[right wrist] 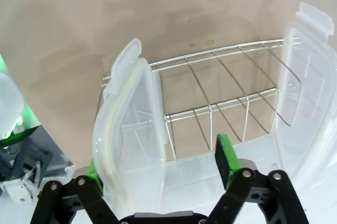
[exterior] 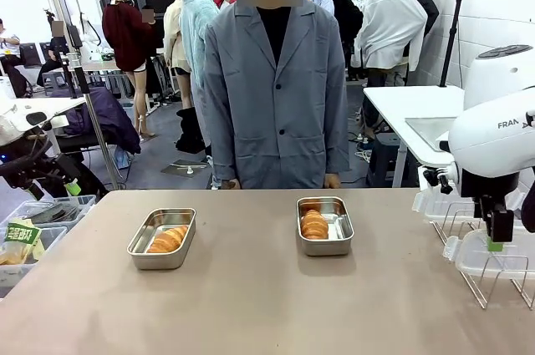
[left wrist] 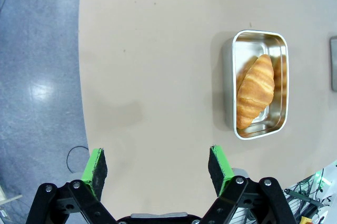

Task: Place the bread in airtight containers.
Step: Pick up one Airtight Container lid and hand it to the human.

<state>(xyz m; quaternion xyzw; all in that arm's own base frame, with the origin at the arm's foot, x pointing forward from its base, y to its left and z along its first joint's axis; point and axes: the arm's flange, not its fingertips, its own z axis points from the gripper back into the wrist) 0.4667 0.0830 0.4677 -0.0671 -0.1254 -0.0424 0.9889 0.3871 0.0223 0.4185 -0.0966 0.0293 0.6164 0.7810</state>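
Front: golden-orange ridged rolls (exterior: 167, 240) are being cradled in shallow steel boxes (exterior: 159, 261), with bare tabletop (exterior: 251, 305) all round. Left wrist: the left gripper (left wrist: 158, 163) is being held wide near the tabletop's curved edge. Right wrist: the right gripper (right wrist: 160, 158) is being held wide astride a clear plastic lid (right wrist: 131, 129) in the wire rack (right wrist: 210, 54).

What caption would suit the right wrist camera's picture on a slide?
Open right gripper straddling a clear lid standing in the wire rack.

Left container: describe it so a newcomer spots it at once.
On the tan table, two shallow steel boxes sit in front of the person in the grey coat. The left container is the one toward the robot's left, away from the wire rack. Its roll lies slantwise, unlike the right container, whose floor is half bare.
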